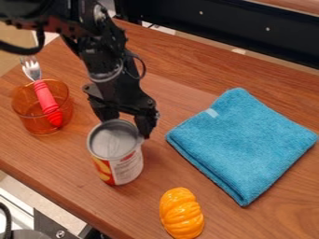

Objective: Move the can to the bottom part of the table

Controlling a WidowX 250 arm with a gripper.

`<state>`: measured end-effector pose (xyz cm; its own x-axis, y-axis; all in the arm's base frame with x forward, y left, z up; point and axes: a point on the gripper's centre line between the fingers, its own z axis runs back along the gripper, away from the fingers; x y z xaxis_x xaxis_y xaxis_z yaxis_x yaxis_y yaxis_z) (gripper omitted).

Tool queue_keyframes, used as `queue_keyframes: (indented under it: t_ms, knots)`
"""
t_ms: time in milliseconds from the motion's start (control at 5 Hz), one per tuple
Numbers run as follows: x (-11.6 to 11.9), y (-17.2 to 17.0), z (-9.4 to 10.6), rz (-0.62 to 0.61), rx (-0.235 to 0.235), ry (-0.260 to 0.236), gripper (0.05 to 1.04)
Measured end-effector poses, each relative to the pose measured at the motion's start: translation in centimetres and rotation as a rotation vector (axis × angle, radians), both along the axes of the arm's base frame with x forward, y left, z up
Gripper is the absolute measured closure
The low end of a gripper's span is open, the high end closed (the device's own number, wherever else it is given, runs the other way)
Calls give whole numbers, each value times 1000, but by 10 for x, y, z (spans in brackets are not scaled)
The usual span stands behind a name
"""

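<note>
The gripper (128, 122) hangs down left of the middle in the camera view, at the can's back right side. Its two fingers stand apart, one behind the rim and the other beside the rim's right edge. The can (122, 169), with a silver top and a red, yellow and white label, is upright in front of it, left of centre. Part of the can's far side is hidden. The wooden table (68, 156) spreads beneath, its near edge running diagonally across the lower left.
An orange transparent cup (28, 114) at the left holds a fork with a red handle (45, 97). A folded blue towel (243, 142) lies on the right. Near the bottom, right of the can, is an orange pumpkin-like toy (181, 214). A dark rail (233, 30) runs along the back.
</note>
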<state>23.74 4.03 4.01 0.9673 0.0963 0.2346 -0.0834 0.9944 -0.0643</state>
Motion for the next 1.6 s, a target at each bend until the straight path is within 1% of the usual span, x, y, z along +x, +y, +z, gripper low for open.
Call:
queue_keyframes:
  t_ms: [200,400,600,800,1000,1200,1400,1600]
  knots:
    - [-8,-11,-3,-39,3,-16,83]
    - [-11,-20,-6,-57,13,-19,83]
    - [-8,-23,-5,-38,18,-32,83]
    - [7,-17,0,-5,23,-65,83]
    - [33,-10,6,-31,49,-87,83]
    - [65,7,12,-16,123,-92,83]
    - [98,30,19,32,148,-95,83]
    - [119,40,18,63,130,-99,83]
